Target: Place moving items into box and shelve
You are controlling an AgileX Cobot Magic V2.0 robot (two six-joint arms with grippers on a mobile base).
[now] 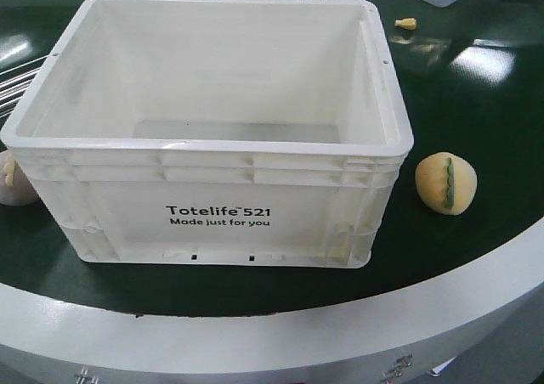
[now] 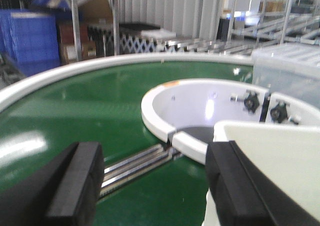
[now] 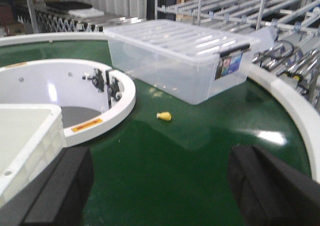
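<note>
The box [image 1: 212,142], a large white crate printed "Totelife 521", stands empty on the green belt. A round yellow item with a green strip [image 1: 445,183] lies just right of it. A pale item [image 1: 13,180] peeks out at its left side. Farther back lies a small yellow item [image 1: 406,24], which the right wrist view also shows [image 3: 164,116]. My left gripper [image 2: 155,181] is open above the belt, its right finger beside the box's corner [image 2: 280,156]. My right gripper [image 3: 160,186] is open over bare belt, its left finger next to the box's edge [image 3: 25,136].
A clear lidded plastic container [image 3: 185,56] sits on the belt behind the small yellow item. A white inner ring [image 3: 120,101] with black knobs lies beyond the box. The white outer rim [image 1: 476,290] bounds the belt. Metal rails [image 2: 135,166] cross the belt; blue crates [image 2: 30,41] stand beyond.
</note>
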